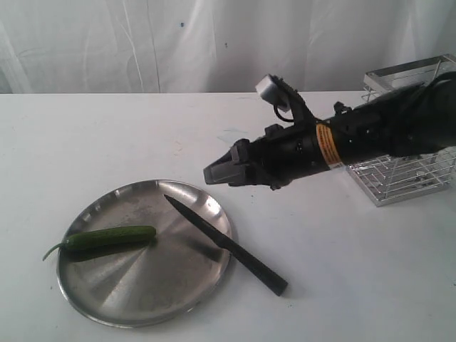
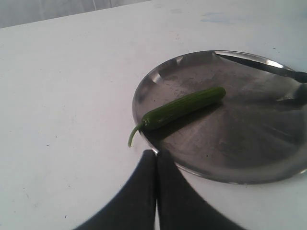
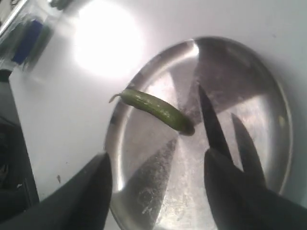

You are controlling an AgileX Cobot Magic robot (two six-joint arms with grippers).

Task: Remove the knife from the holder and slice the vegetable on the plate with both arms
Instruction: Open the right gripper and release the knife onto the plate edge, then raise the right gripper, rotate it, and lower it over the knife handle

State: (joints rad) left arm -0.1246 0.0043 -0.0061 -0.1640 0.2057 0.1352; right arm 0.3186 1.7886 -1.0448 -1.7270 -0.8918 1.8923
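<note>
Jaws on the black right arm are spread wide and nothing is gripped between them. They are poised above the white desk, just right of the far rim of the wide round stainless-steel plate. The tall silver wire holder is seen behind that arm at the far right. Jaws on the left arm are pressed shut on nothing; their dark fingers are seen close to the plate's rim at the stem end of the vegetable, apart from it.

The long slim black-handled knife is already out of the holder. It is laid flat, with its dark pointed blade on the right part of the plate and its handle on the desk to the near right. The small slender dark green cucumber is laid whole on the left part of the plate, its curled stem hanging past the rim. The blade tip is near its right end but apart from it.

Picking up the handle is judged to be the step in hand. Because the handle lies low on the desk, it could be pushed rather than clamped, and the blade would then be swung into the cucumber. The loose plate could be shifted by the same nudge. If the round cucumber is not pinned first, it could be rolled across the smooth steel by the cut.
</note>
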